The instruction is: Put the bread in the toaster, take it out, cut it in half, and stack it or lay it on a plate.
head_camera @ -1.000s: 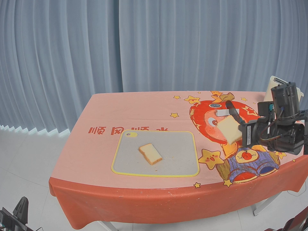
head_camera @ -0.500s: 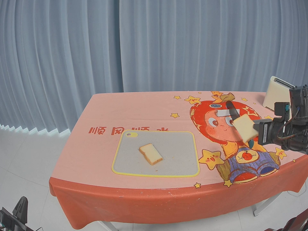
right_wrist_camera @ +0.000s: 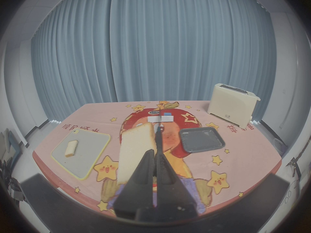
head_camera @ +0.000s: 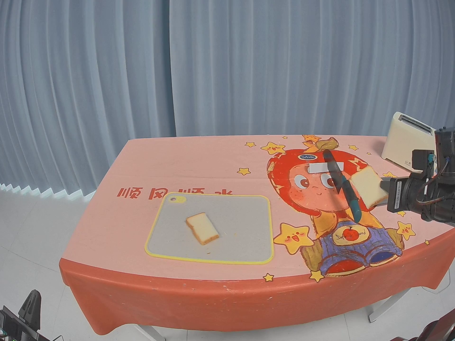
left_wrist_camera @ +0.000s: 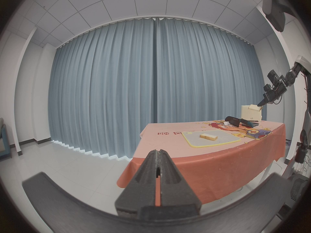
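Item one, the right arm (head_camera: 429, 192): black throughout, built of boxy and cylindrical housings. A white printed label strip (head_camera: 392, 196) runs down the wrist block's front face, a teal connector (head_camera: 429, 157) sits on top, and thin dark cables (head_camera: 443, 166) loop beside it (screws too small to tell). Item two, the right gripper (right_wrist_camera: 155, 152): two matte black wedge fingers. Item three, the left gripper (left_wrist_camera: 157, 156): same black wedges, grainy surface, above a dark curved crossbar (left_wrist_camera: 64, 198).
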Robot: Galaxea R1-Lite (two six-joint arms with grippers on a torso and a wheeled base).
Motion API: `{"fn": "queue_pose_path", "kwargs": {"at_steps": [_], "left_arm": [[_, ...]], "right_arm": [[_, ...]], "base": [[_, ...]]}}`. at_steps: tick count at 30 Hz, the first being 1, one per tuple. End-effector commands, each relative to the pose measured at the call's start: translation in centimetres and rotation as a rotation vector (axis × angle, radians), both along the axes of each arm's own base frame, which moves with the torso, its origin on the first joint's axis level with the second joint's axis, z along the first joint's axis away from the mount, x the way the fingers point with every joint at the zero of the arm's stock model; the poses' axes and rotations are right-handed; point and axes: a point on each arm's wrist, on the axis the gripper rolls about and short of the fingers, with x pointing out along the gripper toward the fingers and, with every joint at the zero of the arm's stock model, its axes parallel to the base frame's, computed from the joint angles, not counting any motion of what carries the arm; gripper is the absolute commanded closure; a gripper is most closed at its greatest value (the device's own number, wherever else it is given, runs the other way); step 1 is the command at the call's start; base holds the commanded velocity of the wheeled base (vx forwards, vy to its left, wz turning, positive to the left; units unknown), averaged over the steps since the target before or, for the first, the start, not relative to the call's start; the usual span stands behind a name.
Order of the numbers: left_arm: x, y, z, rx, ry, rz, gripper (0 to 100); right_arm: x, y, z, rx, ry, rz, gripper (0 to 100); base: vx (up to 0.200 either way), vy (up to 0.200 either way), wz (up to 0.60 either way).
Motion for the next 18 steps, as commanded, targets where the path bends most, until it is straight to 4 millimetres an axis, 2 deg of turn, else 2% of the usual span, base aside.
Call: {"fn": "queue_pose_path", "kwargs": {"at_steps": [1, 5, 12, 18], "left_arm": [[0.0, 0.0, -0.5, 0.000, 0.001, 0.000, 100], [0.0, 0.0, -0.5, 0.000, 0.001, -0.002, 100], [0.0, 0.0, -0.5, 0.000, 0.001, -0.002, 100], [0.0, 0.0, -0.5, 0.000, 0.001, -0.002, 100]], "right_arm": [[0.4, -0.7, 0.2, 0.000, -0.006, -0.037, 100], [0.9, -1.4, 0.1, 0.013, 0.005, -0.046, 100], [2.0, -2.4, -0.3, 0.029, 0.033, -0.060, 100], [4.2, -3.2, -0.8, 0.066, 0.031, -0.061, 100]], "base": [[0.000, -0.200, 0.00], [0.000, -0.200, 0.00], [0.000, 0.000, 0.00], [0.000, 0.000, 0.00]]}}
